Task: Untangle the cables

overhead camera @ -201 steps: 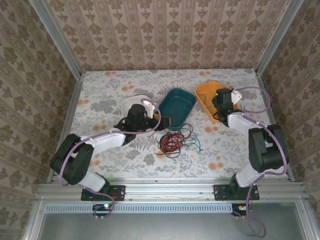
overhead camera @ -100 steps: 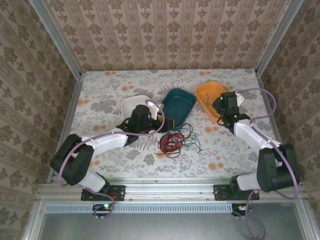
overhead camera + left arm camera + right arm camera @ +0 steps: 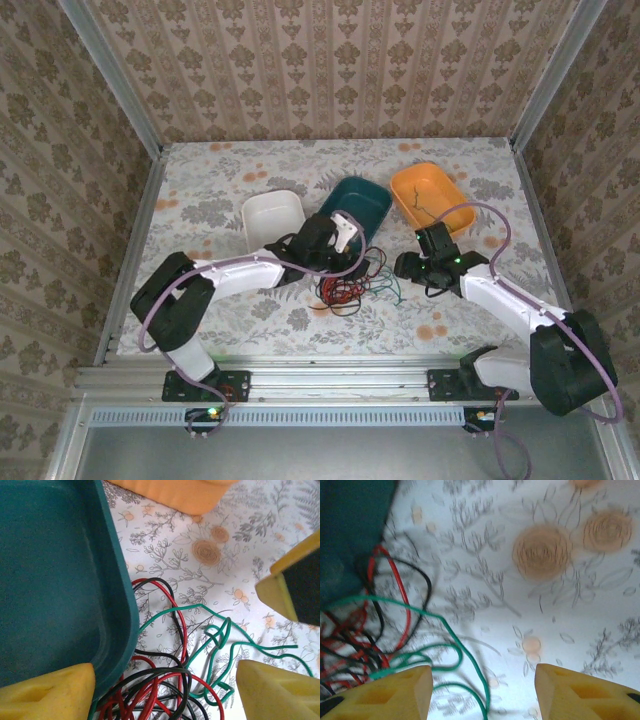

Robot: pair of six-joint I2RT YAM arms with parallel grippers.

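Cables [image 3: 340, 287] tangled, left gripper [image 3: 165, 690], right gripper [image 3: 482, 690] flanking low, jaws apart

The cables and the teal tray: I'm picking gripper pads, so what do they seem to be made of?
The cables look like thin wire in smooth plastic insulation, red, black and green: slightly glossy, holding springy loops. The teal tray looks like moulded plastic with a matte finish: even colour, rounded corner, faintly grainy inside. Both are guesses from looks.
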